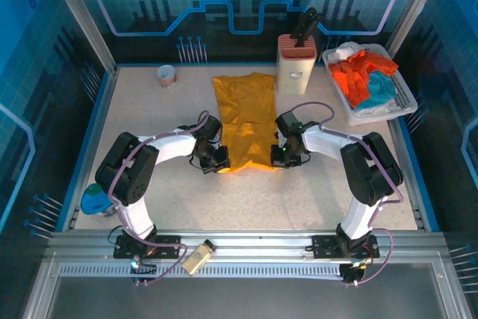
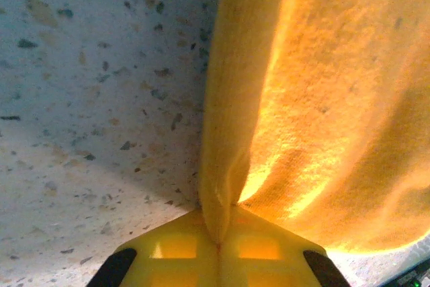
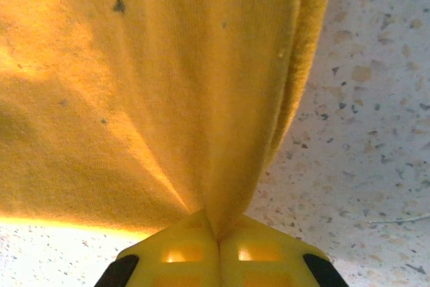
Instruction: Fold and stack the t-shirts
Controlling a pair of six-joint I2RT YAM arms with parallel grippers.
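Note:
A golden-yellow t-shirt (image 1: pixel 245 113) lies as a long narrow folded strip in the middle of the table. My left gripper (image 1: pixel 218 159) is shut on its near left corner; in the left wrist view the yellow cloth (image 2: pixel 302 99) is pinched between the left gripper (image 2: pixel 218 236) fingers. My right gripper (image 1: pixel 280 156) is shut on the near right corner, the yellow cloth (image 3: pixel 154 92) bunching into the right gripper (image 3: pixel 218 233). Orange-red (image 1: pixel 357 74) and teal (image 1: pixel 381 86) t-shirts lie crumpled in a white basket (image 1: pixel 403 98) at the back right.
A beige knife block (image 1: pixel 296 65) stands just behind the yellow shirt's far right corner. A small cup (image 1: pixel 166 75) sits at the back left. A blue object (image 1: pixel 95 199) lies at the table's left edge. Speckled tabletop (image 1: pixel 149 117) spreads beside the shirt.

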